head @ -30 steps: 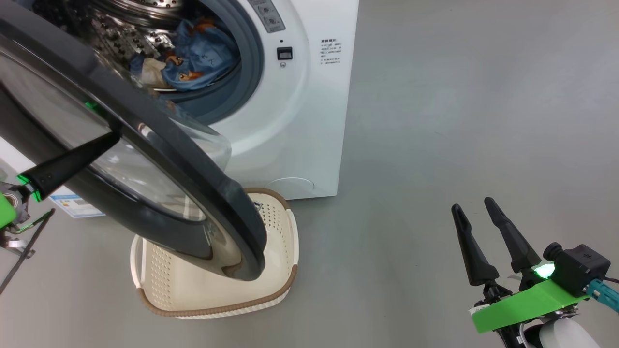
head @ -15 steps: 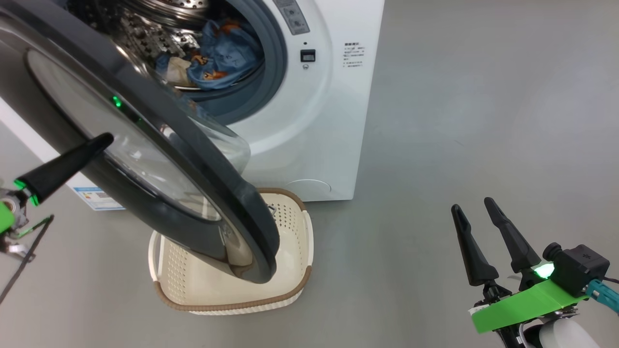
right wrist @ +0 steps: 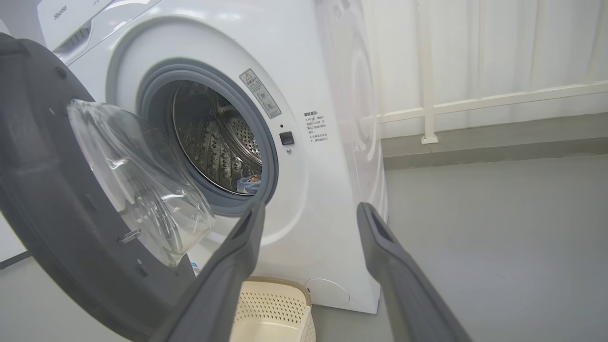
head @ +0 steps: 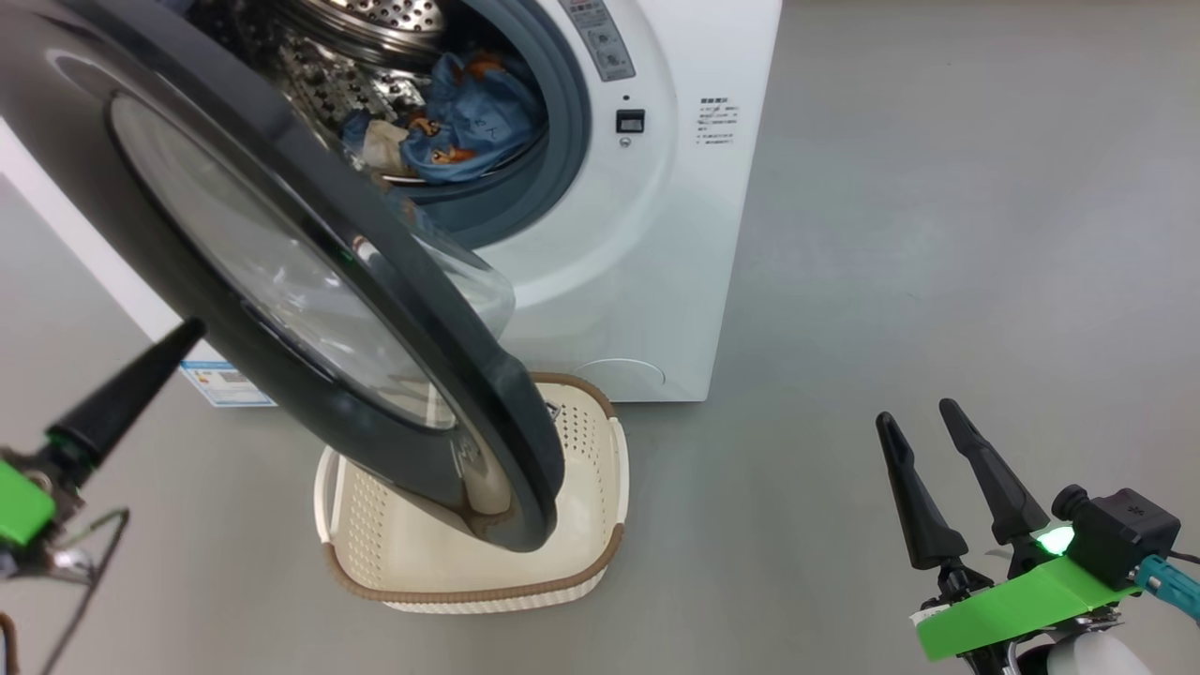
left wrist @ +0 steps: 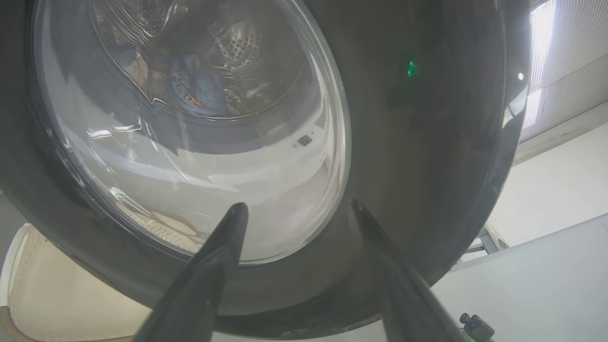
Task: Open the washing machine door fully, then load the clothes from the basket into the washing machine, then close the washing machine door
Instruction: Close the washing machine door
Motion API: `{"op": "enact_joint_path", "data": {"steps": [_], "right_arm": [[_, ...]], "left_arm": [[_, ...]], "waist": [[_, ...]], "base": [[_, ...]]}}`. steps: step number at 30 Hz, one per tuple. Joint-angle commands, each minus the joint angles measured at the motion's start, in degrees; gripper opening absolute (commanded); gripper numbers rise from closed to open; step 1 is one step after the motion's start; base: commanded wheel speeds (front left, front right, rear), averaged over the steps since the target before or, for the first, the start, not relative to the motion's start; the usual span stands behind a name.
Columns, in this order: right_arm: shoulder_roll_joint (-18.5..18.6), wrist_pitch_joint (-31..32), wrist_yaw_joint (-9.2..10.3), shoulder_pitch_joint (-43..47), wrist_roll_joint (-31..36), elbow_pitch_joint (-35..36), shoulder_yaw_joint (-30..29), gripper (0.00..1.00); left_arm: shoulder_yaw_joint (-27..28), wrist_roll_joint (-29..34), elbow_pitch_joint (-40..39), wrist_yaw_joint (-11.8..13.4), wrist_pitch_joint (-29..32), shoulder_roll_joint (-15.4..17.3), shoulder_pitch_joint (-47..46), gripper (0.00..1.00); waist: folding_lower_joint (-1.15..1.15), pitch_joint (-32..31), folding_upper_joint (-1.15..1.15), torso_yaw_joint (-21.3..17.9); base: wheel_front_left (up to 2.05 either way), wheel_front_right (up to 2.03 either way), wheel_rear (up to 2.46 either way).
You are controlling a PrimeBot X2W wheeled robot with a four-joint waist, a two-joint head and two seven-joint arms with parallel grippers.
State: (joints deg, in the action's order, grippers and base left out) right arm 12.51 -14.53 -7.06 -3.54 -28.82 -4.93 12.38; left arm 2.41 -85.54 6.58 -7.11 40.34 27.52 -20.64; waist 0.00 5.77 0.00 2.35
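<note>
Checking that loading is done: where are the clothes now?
The clothes lie inside the washing machine, top centre of the head view, beyond the partly open washing machine door and above the basket on the floor.

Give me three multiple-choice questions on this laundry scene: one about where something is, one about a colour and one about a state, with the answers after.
1. The light blue printed fabric clothes lie:
A. on the floor
B. inside the perforated steel drum of the white washing machine
C. on the machine's top

2. The rim of the small cream perforated plastic basket is:
A. brown
B. green
C. blue

3. The big round black-rimmed glass door is:
A. latched shut
B. taken off
C. swung open above the basket

Answers:
1 B, the blue fabric shows through the drum opening.
2 A, the woven-look band round its top is brown.
3 C, the door hangs out over the basket and the opening is exposed.
</note>
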Motion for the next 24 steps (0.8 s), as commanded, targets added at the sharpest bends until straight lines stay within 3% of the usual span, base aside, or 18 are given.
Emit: {"op": "enact_joint_path", "data": {"steps": [1,14,24], "right_arm": [[0.8,-0.5,-0.43,-0.1,-0.2,1.5,0.6,1.0],[1.2,-0.5,-0.43,-0.1,-0.2,1.5,0.7,1.0],[1.5,-0.5,-0.43,-0.4,-0.3,1.4,0.9,1.0]], "left_arm": [[2.8,0.9,-1.4,-0.4,-1.5,2.3,0.0,1.0],[2.8,2.1,0.6,-0.4,-18.1,-2.0,8.3,1.0],[-0.5,5.5,1.6,-0.4,-32.1,-2.7,14.0,1.0]], "waist": [[0.0,0.0,0.0,0.3],[0.0,0.0,0.0,1.8],[0.0,0.2,0.0,3.1]], "base": [[0.0,0.0,0.0],[0.0,0.0,0.0],[0.0,0.0,0.0]]}}
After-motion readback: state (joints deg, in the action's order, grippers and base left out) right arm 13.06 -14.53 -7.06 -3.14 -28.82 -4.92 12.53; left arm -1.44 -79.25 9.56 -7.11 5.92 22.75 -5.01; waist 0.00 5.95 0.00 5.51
